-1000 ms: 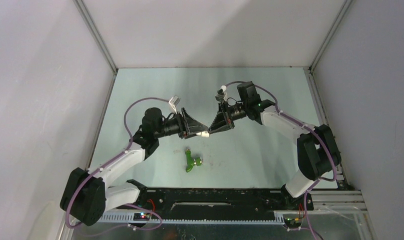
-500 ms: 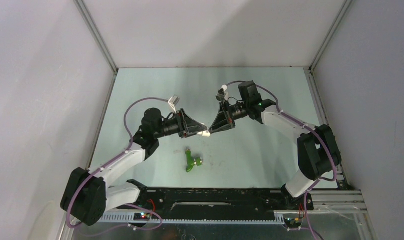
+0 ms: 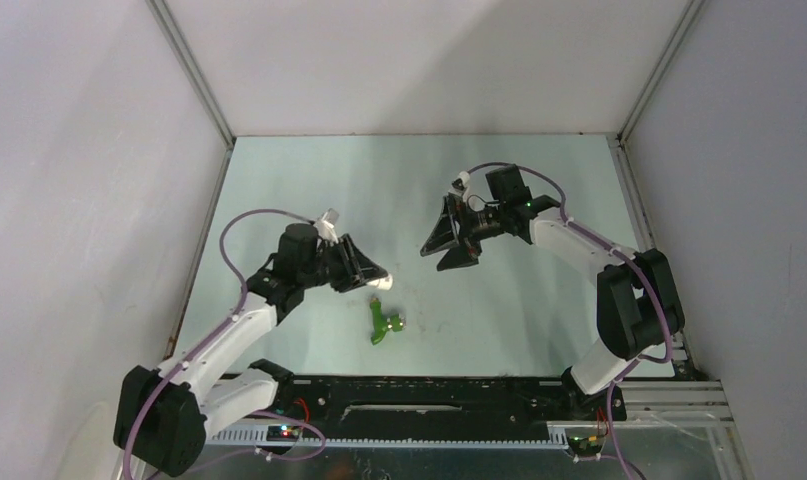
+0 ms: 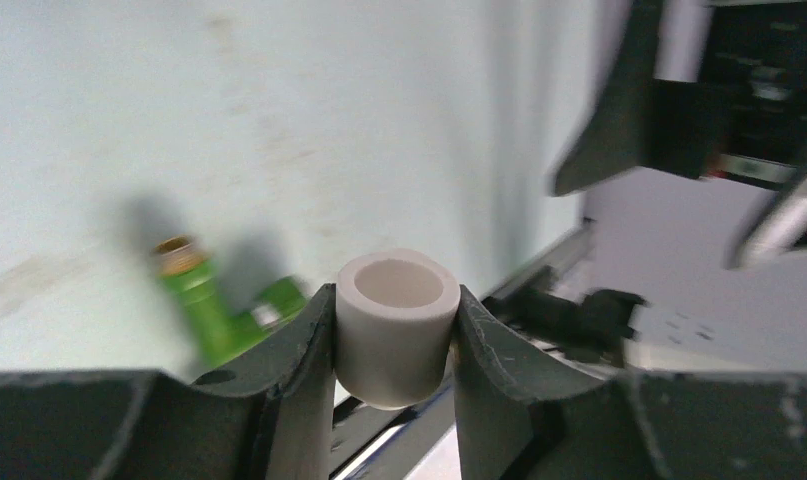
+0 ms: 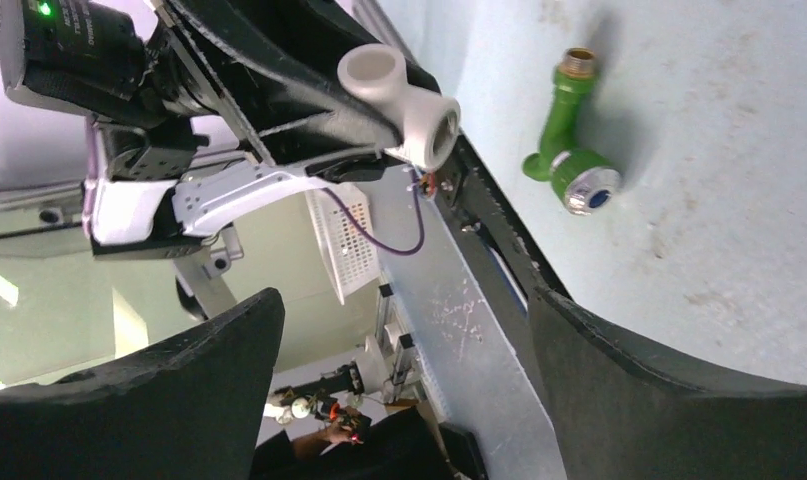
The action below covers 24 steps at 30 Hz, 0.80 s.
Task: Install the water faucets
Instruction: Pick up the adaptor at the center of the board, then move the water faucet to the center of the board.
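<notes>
Left hand [image 3: 377, 281] with fitting [image 4: 394, 322] over table [image 3: 399, 180]

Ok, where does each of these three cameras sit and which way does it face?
Top external: above and behind the bases, looking down on the pale table; both arms show.
Left wrist: behind the left gripper, facing the white plastic pipe fitting it clamps; both fingers show.
Right wrist: behind the open right gripper, facing the left arm; fingers show.
Shared: every view shows the bright green plastic faucet.

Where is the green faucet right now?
In the top view the green faucet lies on the table, between the left hand and the black base rail.
</notes>
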Tool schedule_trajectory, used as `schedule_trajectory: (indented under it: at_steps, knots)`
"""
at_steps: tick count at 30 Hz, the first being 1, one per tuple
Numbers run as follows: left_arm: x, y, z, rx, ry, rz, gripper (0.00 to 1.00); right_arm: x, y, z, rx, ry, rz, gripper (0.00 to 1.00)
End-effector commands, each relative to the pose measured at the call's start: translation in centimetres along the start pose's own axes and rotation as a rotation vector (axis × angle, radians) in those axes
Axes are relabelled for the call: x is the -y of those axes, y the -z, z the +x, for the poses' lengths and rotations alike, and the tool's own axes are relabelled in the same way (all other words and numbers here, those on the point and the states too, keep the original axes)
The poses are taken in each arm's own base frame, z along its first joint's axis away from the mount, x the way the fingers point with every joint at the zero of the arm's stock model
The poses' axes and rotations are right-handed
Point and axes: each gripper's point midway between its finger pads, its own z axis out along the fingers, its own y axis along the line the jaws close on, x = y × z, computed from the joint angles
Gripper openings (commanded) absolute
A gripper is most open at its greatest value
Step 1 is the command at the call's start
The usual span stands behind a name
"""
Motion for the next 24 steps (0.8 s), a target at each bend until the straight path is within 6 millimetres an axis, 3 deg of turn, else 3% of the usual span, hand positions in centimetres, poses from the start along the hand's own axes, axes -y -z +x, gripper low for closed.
schedule_trajectory:
  at_steps: [1,5,11,16,24]
  knots:
    - [-6.6,2.9,1.1,-0.008,-0.023,-0.342,0.0,0.4,1.0,-0.4,0.05,0.039,0.08,0.96]
    - [-9.7,4.7,3.6,-0.078,0.002,-0.491,0.0,1.9,1.2,-0.4,0.057,0.011,0.143,0.99]
    - [-12.4,6.1,5.8,-0.124,0.052,-0.603,0.0,3.7,1.6,-0.3,0.062,-0.016,0.212,1.0]
    - [-12.9,4.6,7.4,-0.183,0.121,-0.582,0.0,4.4,2.5,-0.4,0.082,-0.025,0.249,0.99]
    - [-11.7,-0.8,8.5,-0.301,0.159,-0.517,0.0,5.5,4.3,-0.5,0.108,-0.068,0.289,0.98]
